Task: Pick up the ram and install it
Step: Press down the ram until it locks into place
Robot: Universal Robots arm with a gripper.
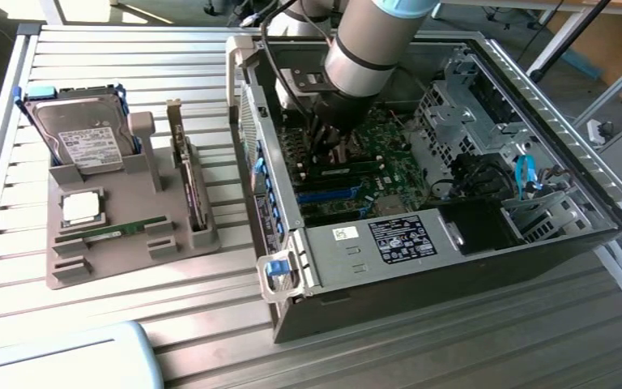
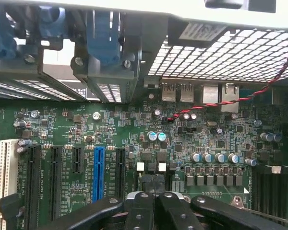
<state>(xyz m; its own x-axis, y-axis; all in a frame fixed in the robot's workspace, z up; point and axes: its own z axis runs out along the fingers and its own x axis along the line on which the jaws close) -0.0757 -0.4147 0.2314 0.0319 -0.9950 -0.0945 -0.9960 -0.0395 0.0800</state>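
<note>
A slatted metal worktop (image 1: 127, 73) carries an open computer case (image 1: 473, 243) lying on its side, with a grey parts holder (image 1: 127, 243) just beside it, on the exterior view's left of the case. The arm (image 1: 371, 49) reaches down into the case, and its hand (image 1: 333, 134) hangs close over the green motherboard (image 1: 387, 174) near the case's back wall. On the holder, going away from the case, stand an upright expansion card (image 1: 187, 182), a hard drive (image 1: 84, 134) in its blue-edged bracket, and a silver square processor chip (image 1: 82, 207). The ram (image 1: 111, 231) sits in a groove of the holder, well apart from the hand.

The wrist view looks across the board inside the case: the hand (image 2: 156, 211) is clenched, its black fingers (image 2: 139, 211) meeting with nothing between them. Past them runs a row of expansion slots, one of them blue (image 2: 98, 172), and a twisted red-and-black wire (image 2: 259, 91) crosses below the perforated back wall (image 2: 221, 52).
</note>
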